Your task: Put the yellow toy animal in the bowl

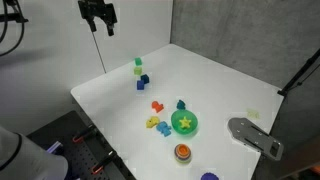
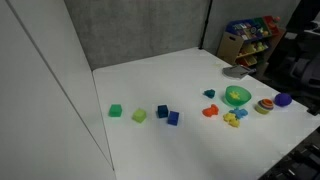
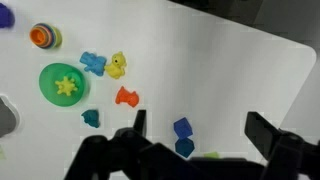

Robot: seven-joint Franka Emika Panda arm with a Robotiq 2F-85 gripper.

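The yellow toy animal (image 3: 117, 66) lies on the white table beside a small blue toy (image 3: 93, 64), a short way from the green bowl (image 3: 45, 90). The bowl holds a yellow star-shaped piece (image 3: 66, 86). Both exterior views show the yellow toy (image 1: 153, 123) (image 2: 230, 119) and the bowl (image 1: 193, 128) (image 2: 237, 96). My gripper (image 1: 100, 28) hangs high above the table's far side, open and empty. In the wrist view its fingers (image 3: 200, 130) frame two blue cubes far below.
A red toy (image 3: 126, 97) and a teal toy (image 3: 91, 118) lie near the bowl. An orange-red cup (image 3: 43, 37) and a purple piece (image 3: 5, 15) sit in front of it. Blue cubes (image 1: 142, 82) and green cubes (image 1: 138, 65) lie below the gripper. A grey object (image 1: 255, 135) sits at the table edge.
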